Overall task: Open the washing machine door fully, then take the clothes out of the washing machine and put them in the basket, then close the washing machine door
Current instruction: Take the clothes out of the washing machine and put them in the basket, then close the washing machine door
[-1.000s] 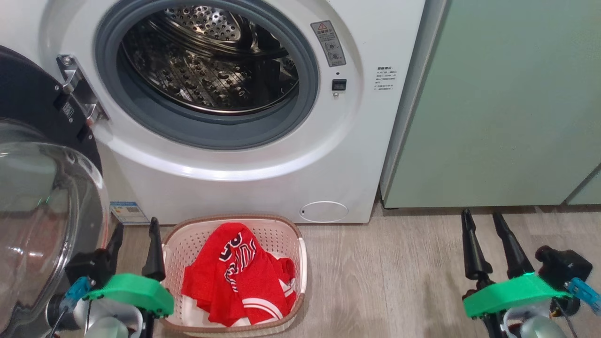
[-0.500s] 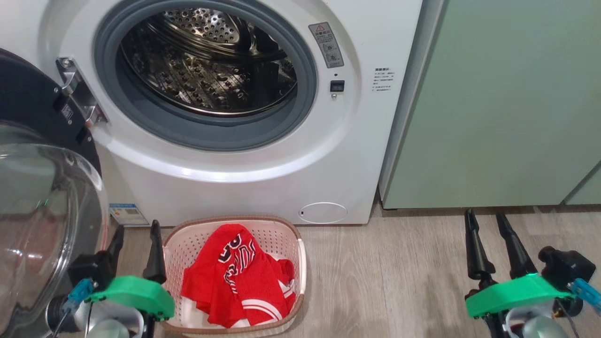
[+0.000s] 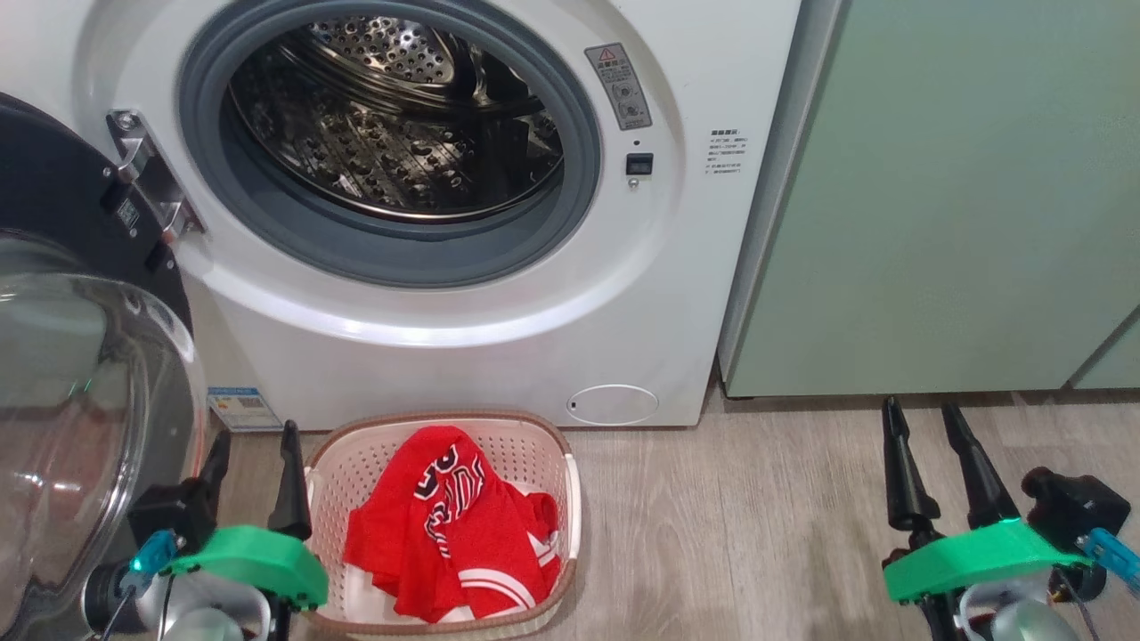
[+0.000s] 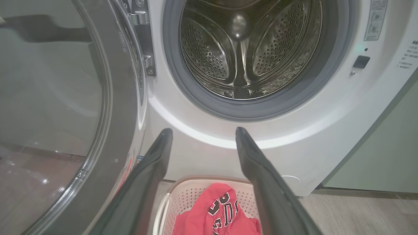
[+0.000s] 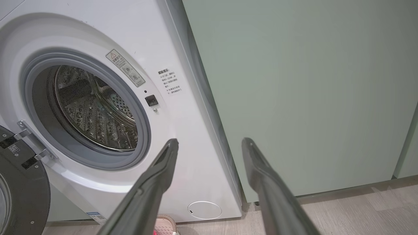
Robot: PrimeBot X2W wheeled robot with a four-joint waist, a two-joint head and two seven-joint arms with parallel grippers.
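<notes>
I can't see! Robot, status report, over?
Left tool, right tool open, empty. Red fabric clothes in cream perforated basket. Round black-rimmed glass door open. Left tool beside door glass.

I count one washing machine [image 3: 499, 356], one door [image 3: 80, 401], one basket [image 3: 525, 445], one heap of clothes [image 3: 445, 534], and two tools: my left tool [image 3: 256, 434] and right tool [image 3: 918, 408].
</notes>
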